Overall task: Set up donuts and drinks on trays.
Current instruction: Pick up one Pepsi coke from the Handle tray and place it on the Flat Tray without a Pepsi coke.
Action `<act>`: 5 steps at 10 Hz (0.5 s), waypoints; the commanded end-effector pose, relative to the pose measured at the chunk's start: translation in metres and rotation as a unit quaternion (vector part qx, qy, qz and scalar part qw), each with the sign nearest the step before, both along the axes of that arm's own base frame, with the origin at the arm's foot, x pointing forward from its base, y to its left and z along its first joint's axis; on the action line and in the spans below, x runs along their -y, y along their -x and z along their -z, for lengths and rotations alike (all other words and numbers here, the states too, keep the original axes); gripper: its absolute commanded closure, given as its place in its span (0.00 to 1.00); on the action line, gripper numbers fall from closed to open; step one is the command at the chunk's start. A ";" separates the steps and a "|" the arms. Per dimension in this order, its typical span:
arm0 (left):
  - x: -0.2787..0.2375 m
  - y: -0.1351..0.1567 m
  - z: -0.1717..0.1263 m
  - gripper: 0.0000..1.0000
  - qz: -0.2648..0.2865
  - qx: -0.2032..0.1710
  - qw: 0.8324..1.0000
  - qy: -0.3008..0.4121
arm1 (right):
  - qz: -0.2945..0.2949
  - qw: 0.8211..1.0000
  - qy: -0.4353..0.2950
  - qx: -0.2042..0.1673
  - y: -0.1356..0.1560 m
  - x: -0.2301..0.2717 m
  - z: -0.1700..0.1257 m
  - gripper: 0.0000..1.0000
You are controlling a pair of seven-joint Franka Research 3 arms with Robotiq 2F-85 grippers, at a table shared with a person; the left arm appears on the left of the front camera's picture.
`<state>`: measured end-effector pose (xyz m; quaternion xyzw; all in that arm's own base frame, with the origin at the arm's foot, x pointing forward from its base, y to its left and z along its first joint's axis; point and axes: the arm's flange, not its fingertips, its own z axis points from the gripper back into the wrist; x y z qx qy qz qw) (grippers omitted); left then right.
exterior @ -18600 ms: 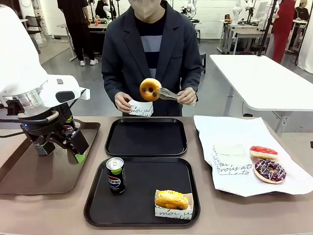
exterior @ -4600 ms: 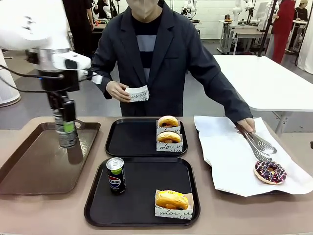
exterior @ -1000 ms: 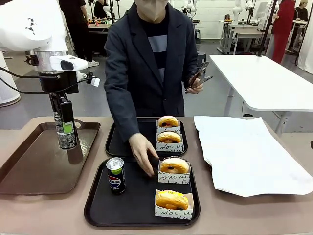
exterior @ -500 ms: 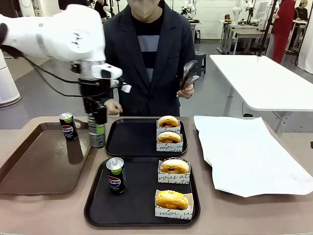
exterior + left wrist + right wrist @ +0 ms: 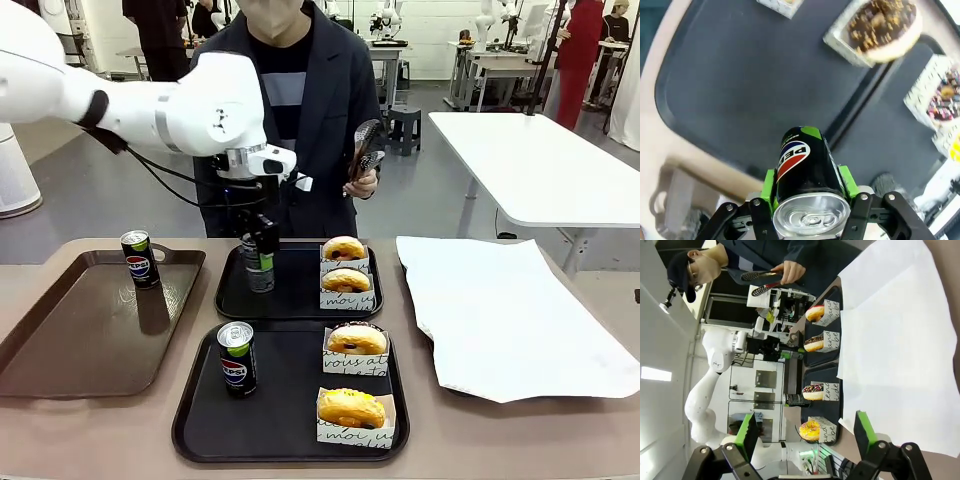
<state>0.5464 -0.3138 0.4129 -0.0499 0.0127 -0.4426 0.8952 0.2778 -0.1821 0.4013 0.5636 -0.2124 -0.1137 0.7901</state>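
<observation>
Black Pepsi can (image 5: 805, 172) clenched in left pincer (image 5: 260, 262), over far tray (image 5: 298, 301). Risk: tips on release, knocks sleeved donuts (image 5: 345, 265) nearby. Right pincer (image 5: 805, 432) released, empty.

- The left arm (image 5: 190, 100) is a chain of glossy white, rounded shells with a black band at one joint.
- Black cables loop loosely beneath its wrist.
- The left tool (image 5: 810, 200) is black, with bright green pads and silver screws at the finger joints.
- The right tool (image 5: 805, 435) has the same black linkage and green pads.
- The person (image 5: 290, 90) wears a dark blazer over a dark top crossed by a grey stripe.
</observation>
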 end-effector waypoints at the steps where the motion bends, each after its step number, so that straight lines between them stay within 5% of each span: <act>1: 0.008 -0.007 0.009 0.41 -0.005 0.031 1.000 0.005 | -0.001 1.000 -0.004 0.005 -0.001 0.000 0.000 0.00; 4: 0.009 -0.015 0.026 0.41 0.006 0.037 0.999 -0.009 | -0.001 1.000 -0.004 0.005 -0.001 0.000 0.000 0.00; 5: 0.009 -0.012 0.026 0.00 0.009 0.039 0.999 -0.005 | -0.001 1.000 -0.004 0.005 -0.001 0.000 0.000 0.00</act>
